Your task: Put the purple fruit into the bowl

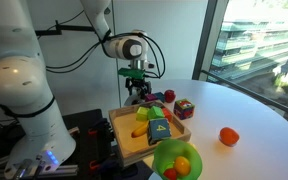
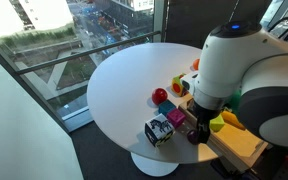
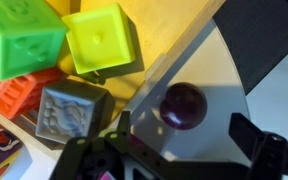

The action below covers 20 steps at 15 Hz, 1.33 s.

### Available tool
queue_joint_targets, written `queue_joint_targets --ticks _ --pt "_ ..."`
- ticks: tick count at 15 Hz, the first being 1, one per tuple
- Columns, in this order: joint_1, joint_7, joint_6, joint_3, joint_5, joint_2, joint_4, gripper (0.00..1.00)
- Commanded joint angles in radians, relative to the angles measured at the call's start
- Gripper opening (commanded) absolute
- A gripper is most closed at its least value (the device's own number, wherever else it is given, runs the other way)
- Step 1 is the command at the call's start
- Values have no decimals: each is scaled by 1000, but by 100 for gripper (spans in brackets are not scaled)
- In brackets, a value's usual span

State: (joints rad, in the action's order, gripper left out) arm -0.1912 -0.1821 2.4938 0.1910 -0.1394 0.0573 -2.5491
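purple and almost black, the purple fruit (image 3: 184, 103) is found on the white worktop (image 3: 224, 70), just outside the wooden tray (image 3: 169, 40). the end effector (image 3: 179, 132) is held apart, one finger on each side of the fruit. a centred, straight descent is advised so the tray's edge is not clipped. freer room lies away from the tray, and the bowl (image 1: 162, 150) is set beside its corner.
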Motion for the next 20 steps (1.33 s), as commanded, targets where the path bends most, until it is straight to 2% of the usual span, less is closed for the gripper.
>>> queue_joint_targets --ticks 1,20 --pt "-1 -54 7 4 -19 33 28 100" --pt "-15 -90 83 22 -52 139 65 100"
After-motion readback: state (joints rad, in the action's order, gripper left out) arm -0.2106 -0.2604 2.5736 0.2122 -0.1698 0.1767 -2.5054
